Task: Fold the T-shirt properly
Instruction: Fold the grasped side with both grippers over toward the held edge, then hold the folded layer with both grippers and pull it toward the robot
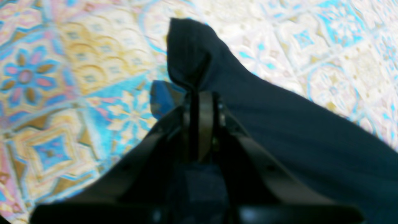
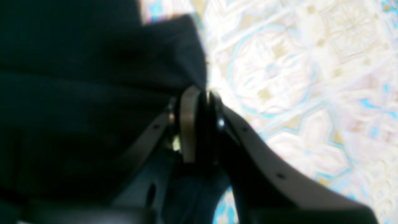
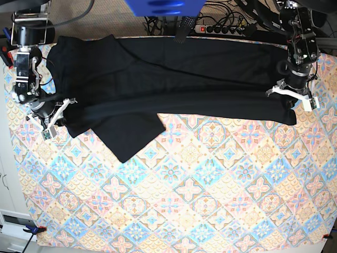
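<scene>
Black and matte, the plain short-sleeved cotton T-shirt (image 3: 168, 79) lies spread across the far part of the table, on the pastel diamond-patterned tablecloth (image 3: 200, 190). In the base view it makes a long dark band from one side of the table to the other. Its cloth shows no print, only soft shallow creases that run along its length. On the left of that view one sleeve (image 3: 129, 138) lies out flat toward the near side and ends in a blunt corner on the pattern. On the right the garment ends in a nearly straight edge.

The left gripper (image 1: 199, 93) is clenched on a corner of the T-shirt (image 1: 279, 124). In the left wrist view the two fingers stand close together, with a thin fold of black fabric between them, and a small peak of cloth rises just beyond the tips. From there the fabric falls away to the right of that view as one smooth dark sheet over the tablecloth (image 1: 77, 77).

The right gripper (image 2: 200, 93) is also closed on the T-shirt (image 2: 93, 93). The right wrist view is rather blurred, so the exact fold is hard to read, but dark cloth seems to sit between the pressed fingers, at the edge of the garment. The black fabric fills the left of that view, and the pale tablecloth (image 2: 295, 77) fills the right.

In the base view both grippers sit at the opposite ends of the shirt, raised above the table.
</scene>
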You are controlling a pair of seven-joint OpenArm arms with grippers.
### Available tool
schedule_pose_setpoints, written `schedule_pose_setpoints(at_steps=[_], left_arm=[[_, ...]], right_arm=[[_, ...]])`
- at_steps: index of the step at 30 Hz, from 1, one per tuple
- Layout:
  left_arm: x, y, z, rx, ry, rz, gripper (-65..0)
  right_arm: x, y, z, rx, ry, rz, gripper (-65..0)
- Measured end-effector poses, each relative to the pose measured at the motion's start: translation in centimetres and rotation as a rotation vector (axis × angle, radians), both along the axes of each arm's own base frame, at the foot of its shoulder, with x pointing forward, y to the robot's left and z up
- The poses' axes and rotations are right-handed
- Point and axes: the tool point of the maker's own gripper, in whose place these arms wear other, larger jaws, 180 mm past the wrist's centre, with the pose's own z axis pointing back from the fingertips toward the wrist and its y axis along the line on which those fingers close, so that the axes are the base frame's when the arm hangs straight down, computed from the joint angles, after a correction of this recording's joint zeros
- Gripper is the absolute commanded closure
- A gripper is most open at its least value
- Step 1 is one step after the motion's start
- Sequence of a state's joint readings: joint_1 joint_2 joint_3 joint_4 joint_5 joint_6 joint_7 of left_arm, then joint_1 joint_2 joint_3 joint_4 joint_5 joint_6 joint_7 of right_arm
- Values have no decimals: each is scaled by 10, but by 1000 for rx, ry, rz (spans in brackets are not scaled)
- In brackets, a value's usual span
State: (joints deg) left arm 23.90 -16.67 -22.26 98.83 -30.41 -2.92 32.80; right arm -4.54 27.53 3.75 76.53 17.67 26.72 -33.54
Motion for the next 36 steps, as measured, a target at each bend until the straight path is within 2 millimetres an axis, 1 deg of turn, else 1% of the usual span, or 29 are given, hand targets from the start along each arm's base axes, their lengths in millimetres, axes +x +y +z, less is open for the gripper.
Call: schedule_pose_setpoints(at_steps=[2,4,6,9,13,15,16,18,20,22,23,24,26,28,29,31,33,36], left_arm=[[-5,2,-2,4,12,2,0],[-11,4,-5,10,28,9,0],[-19,6,-9,14,47,12,0],[-25,5,-12,12,62,14,0],[-29,5,-14,11,74,14,0],[-29,5,-15,11,73,13,0],[-29,4,-15,8,74,13,0],[-29,2,-16,6,75,11,0],[-27,-1,-16,1,72,5,0],[-26,-6,-18,-4,71,1,0],[-26,-9,-19,-12,70,-4,0],[-26,-12,-20,-17,72,-9,0],[-26,-14,-21,-22,73,-9,0],[-26,-12,-21,-18,73,-5,0],[-26,-11,-20,-15,74,-4,0],[-27,-11,-21,-19,71,2,0],[-28,-15,-23,-30,73,4,0],[-28,-18,-24,-37,72,1,0]], right_arm=[[-4,-1,8,-9,-27,-2,-63],[-11,-2,12,-26,-31,3,-63],[-24,-5,10,-37,-16,3,-63],[-40,-5,8,-45,3,7,-63],[-53,-13,10,-58,7,-9,-64],[-54,-12,12,-64,5,-4,-65],[-52,-10,14,-63,-2,-1,-74],[-48,-6,19,-56,-21,8,-119],[-45,-7,19,-54,-27,6,-186],[-45,-11,12,-65,27,-9,-259],[-40,-15,10,-73,47,-24,-281],[-31,-18,12,-73,47,-39,-300],[-8,-14,19,-70,24,-25,-316],[15,-3,23,-57,-1,5,-316],[22,4,21,-48,-3,23,-313],[31,20,11,-30,36,61,-314],[39,25,3,-33,67,75,-314],[56,26,3,-40,69,85,-314]])
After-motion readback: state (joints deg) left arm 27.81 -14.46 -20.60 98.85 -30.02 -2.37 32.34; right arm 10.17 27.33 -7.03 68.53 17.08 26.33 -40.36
